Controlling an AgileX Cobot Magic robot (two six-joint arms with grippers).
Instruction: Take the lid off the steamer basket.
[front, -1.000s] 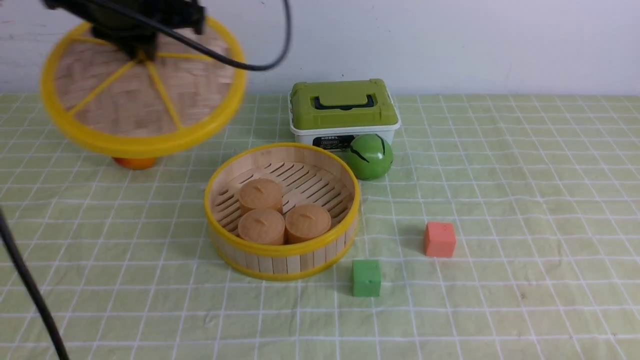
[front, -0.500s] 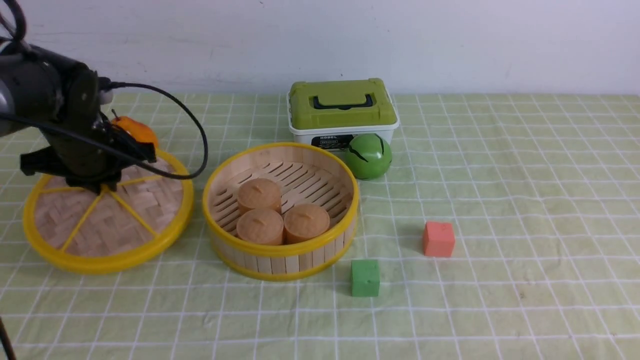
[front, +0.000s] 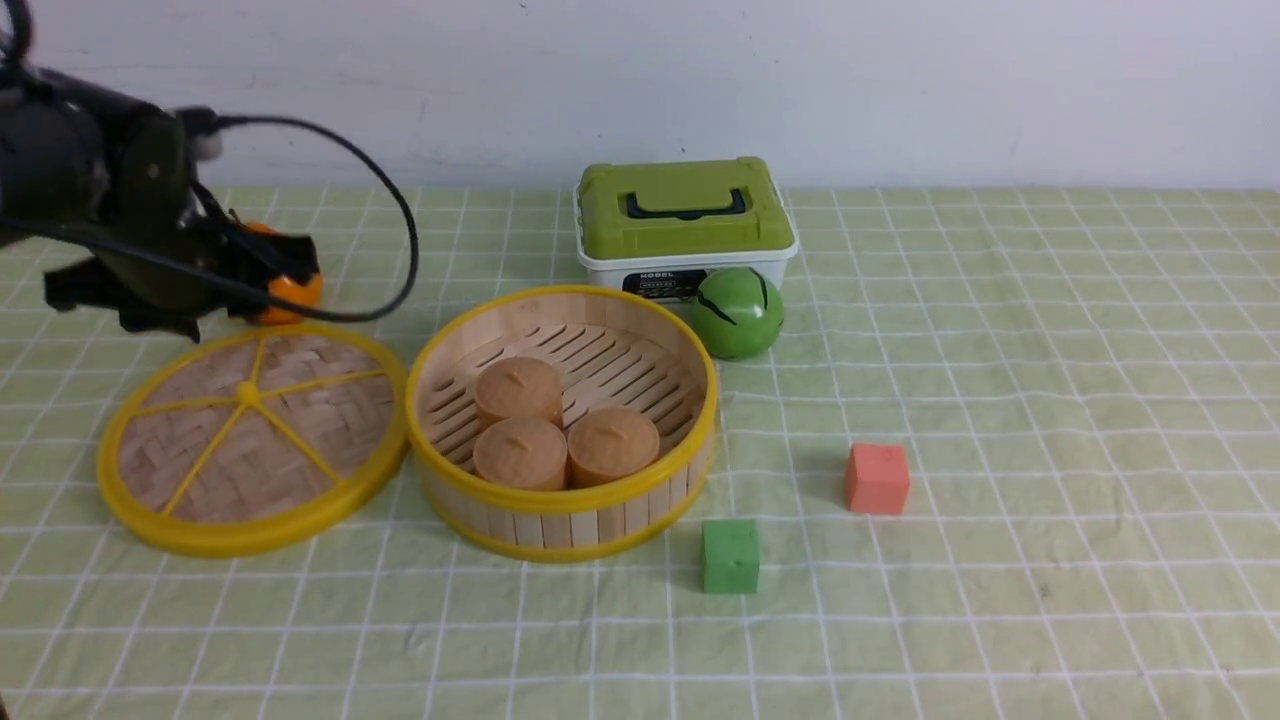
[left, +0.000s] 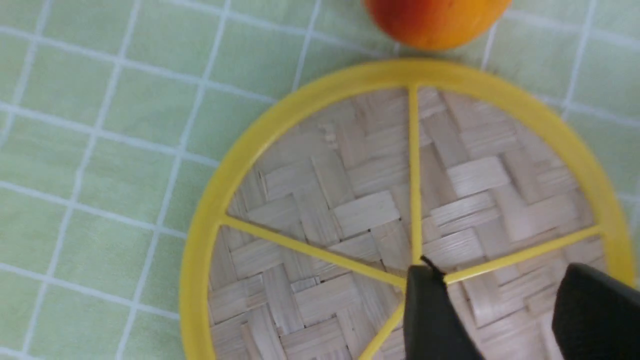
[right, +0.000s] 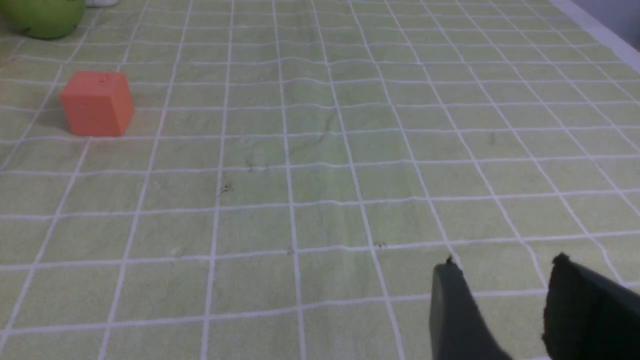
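Green ball (front: 738, 313) — blocks access to box front (front: 660, 280).

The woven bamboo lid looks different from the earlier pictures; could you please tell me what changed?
The left jaws let go of the woven bamboo lid, which came down onto the checked cloth, left of the steamer basket. The basket stayed put.
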